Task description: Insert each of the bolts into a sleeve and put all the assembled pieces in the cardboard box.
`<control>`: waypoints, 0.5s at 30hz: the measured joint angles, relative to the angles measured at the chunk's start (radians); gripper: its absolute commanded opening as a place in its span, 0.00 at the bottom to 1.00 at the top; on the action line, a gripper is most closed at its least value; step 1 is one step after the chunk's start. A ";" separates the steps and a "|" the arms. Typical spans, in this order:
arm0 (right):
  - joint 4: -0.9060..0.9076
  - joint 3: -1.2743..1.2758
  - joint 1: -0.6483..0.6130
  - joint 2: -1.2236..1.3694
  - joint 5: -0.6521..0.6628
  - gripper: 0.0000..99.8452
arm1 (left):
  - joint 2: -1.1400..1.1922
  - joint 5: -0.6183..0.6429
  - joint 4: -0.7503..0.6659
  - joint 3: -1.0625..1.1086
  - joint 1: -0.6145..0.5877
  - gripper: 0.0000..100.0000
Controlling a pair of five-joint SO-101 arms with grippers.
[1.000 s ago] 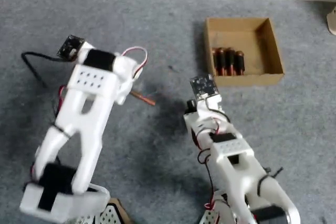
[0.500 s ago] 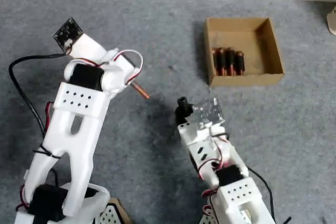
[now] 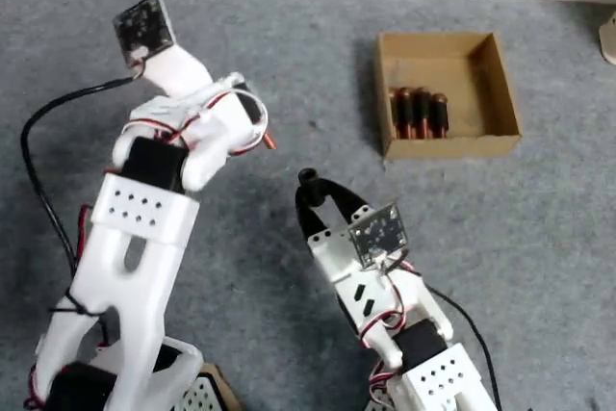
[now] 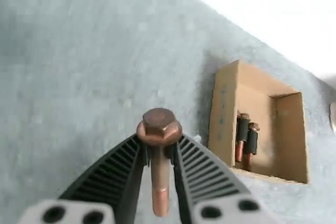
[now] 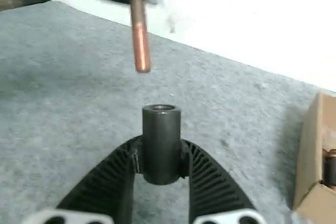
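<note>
Left gripper (image 4: 159,148) is pinching a copper bolt (image 4: 160,169) by the shank just under the hex head, fingers pressed on it from both sides. The plain end sticks out free. In the high view this arm fills the left of frame, w/ its gripper upper-left of ctr and the bolt tip poking out toward the right.

Right gripper (image 5: 161,156) is clamped on a dark sleeve (image 5: 161,142), held upright btwn the fingers w/ the open bore facing up. In the high view it sits near ctr frame, below and a bit right of the bolt tip. The right wrist view shows the bolt hanging in the air above the sleeve mouth, slightly off to one side. There's a clear gap btwn them, no contact.

Cardboard box (image 3: 448,147) is upper right in the high view, on grey carpet (image 3: 539,247), well apart from both grippers. A row of assembled pcs (image 3: 419,113), looks like four, lies side by side in the box's left part.
</note>
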 measured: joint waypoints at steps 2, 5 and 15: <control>0.000 0.000 -0.003 -0.003 0.000 0.00 | -0.037 -0.038 -0.075 0.061 0.006 0.01; 0.000 0.000 -0.009 -0.003 0.000 0.00 | -0.100 -0.066 -0.195 0.170 0.031 0.01; 0.040 0.000 -0.009 -0.003 0.000 0.00 | -0.308 -0.104 -0.328 0.397 0.175 0.01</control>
